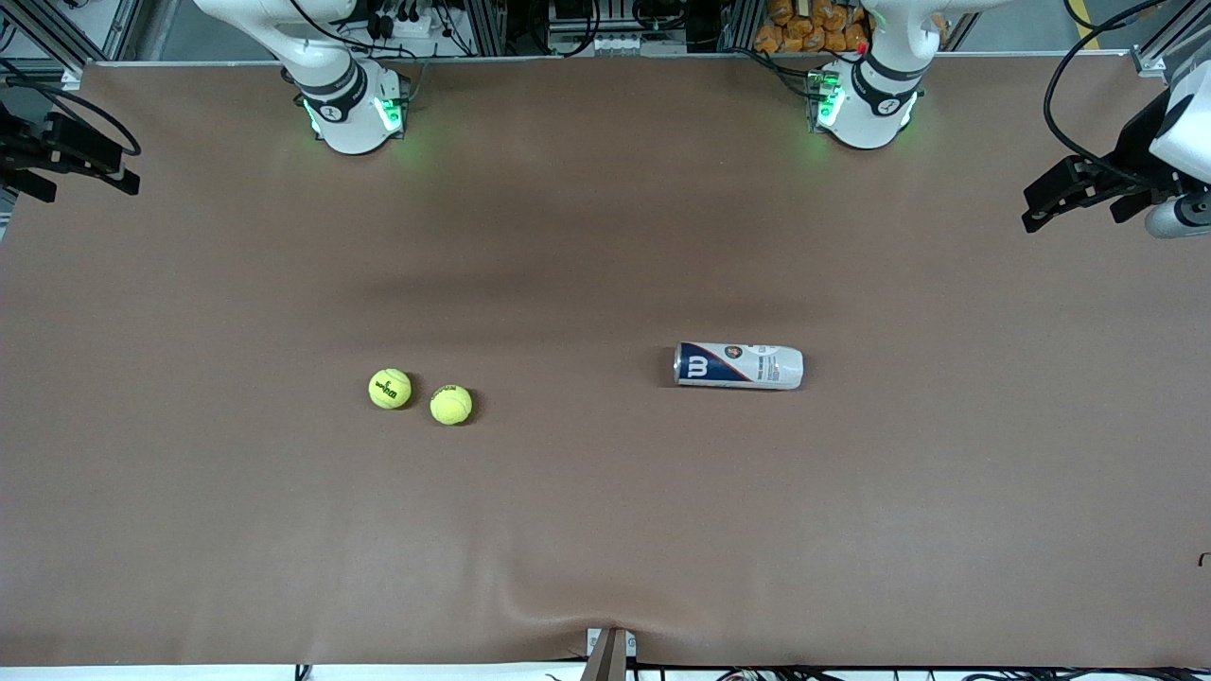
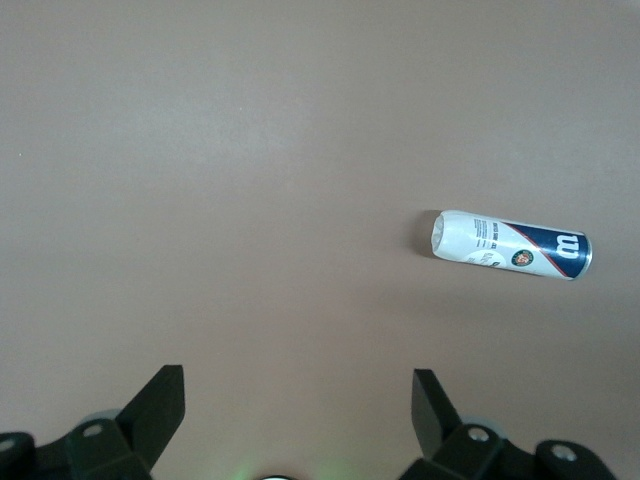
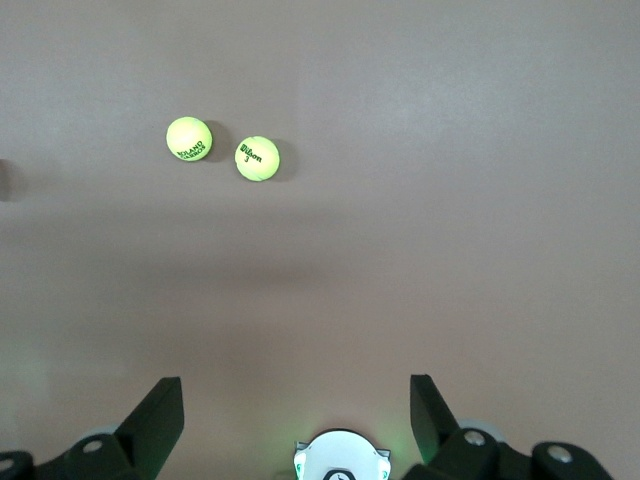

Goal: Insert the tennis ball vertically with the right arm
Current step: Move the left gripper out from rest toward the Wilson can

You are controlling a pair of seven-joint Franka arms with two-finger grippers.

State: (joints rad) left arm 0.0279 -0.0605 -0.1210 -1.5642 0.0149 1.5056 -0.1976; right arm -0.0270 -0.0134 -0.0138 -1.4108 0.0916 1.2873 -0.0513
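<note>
Two yellow tennis balls (image 1: 390, 389) (image 1: 451, 405) lie side by side on the brown table, toward the right arm's end; the right wrist view shows them as one ball (image 3: 187, 138) and another (image 3: 257, 158). A white and blue ball can (image 1: 739, 366) lies on its side toward the left arm's end, and the left wrist view shows the can (image 2: 511, 245) too. My right gripper (image 3: 297, 385) hangs high over its own base (image 3: 340, 460), open and empty. My left gripper (image 2: 297, 375) is also high over the table, open and empty. Both grippers show in the front view.
The brown cloth (image 1: 605, 530) covers the whole table and has a ripple at its near edge. The right arm's base (image 1: 345, 109) and the left arm's base (image 1: 866, 104) stand at the far edge. My black grippers jut in at both ends.
</note>
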